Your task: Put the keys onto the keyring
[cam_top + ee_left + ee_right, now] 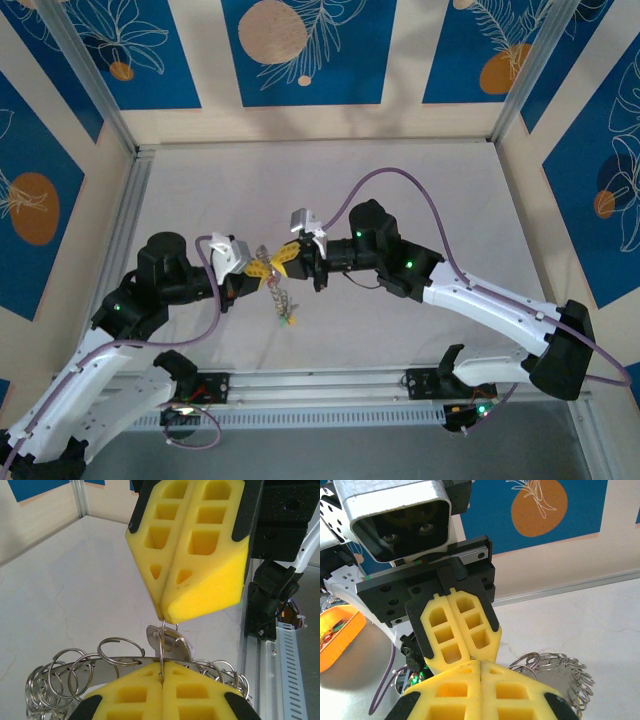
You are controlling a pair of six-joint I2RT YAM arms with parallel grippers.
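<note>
Meeting tip to tip over the table (420, 190), the left gripper (162, 674) and right gripper (164, 617) both pinch tight on one wire loop (161, 641); the keyring (125, 660) hangs just under them, nearer the left gripper.

Robotics lab test cell, two white-and-black robot arms (80, 385) bolted at the near edge of a pale counter (430, 190), aluminium frame posts (88, 75) at the far corners, blue leaf-printed backdrop panels (350, 60) around it, slotted cable duct (330, 415) along the near side
</note>
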